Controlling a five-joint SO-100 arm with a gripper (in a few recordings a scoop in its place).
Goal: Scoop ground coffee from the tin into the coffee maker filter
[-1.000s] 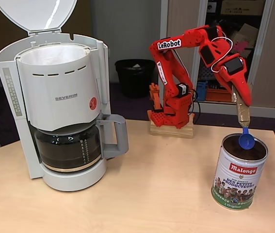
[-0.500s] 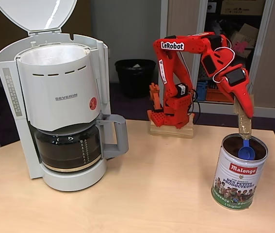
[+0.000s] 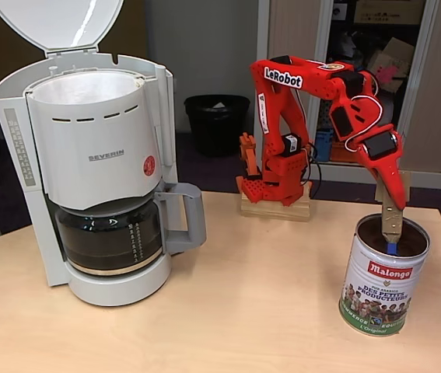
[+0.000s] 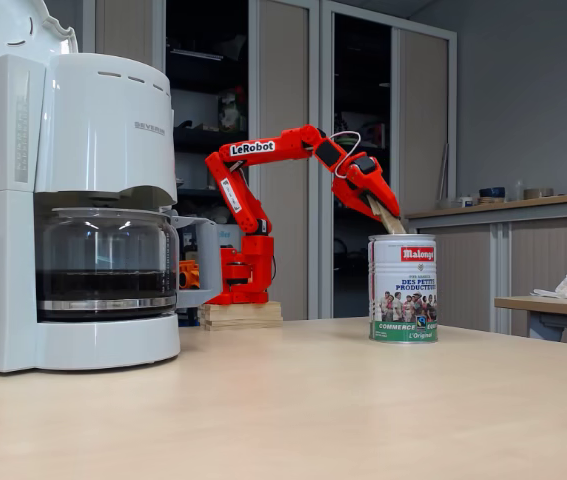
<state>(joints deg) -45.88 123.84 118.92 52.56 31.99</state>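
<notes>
Far left on the table sits the white Severin coffee machine (image 3: pixel 96 171), lid flipped up, with the paper coffee maker filter (image 3: pixel 86 87) lining the round basket at the top, wide open and facing up. Under it the glass carafe (image 3: pixel 110 237) already has dark liquid in it. Behind, on the floor, there's a black waste bin (image 3: pixel 216 120), not part of this.

Moving right, the red arm's base (image 3: pixel 277 175) is on a wooden block at the far edge of the table, and the arm arches over to the Malongo tin (image 3: pixel 383 268) on the right, near side. The gripper (image 3: pixel 392 203) is clamped on a tan stick-like handle with a small blue scoop (image 3: pixel 391 247) at its end, which is dipped inside the tin; only a sliver of blue shows above the rim. The ground coffee (image 3: pixel 411 233) shows as a dark brown mass just below the silver rim.

My take: the grounds are loose, light powder that'll slide off if the scoop tips, so keep the bowl level on the long carry left. The tin looks stiff but light enough to get nudged. The side view (image 4: pixel 403 290) confirms it stands upright.
</notes>
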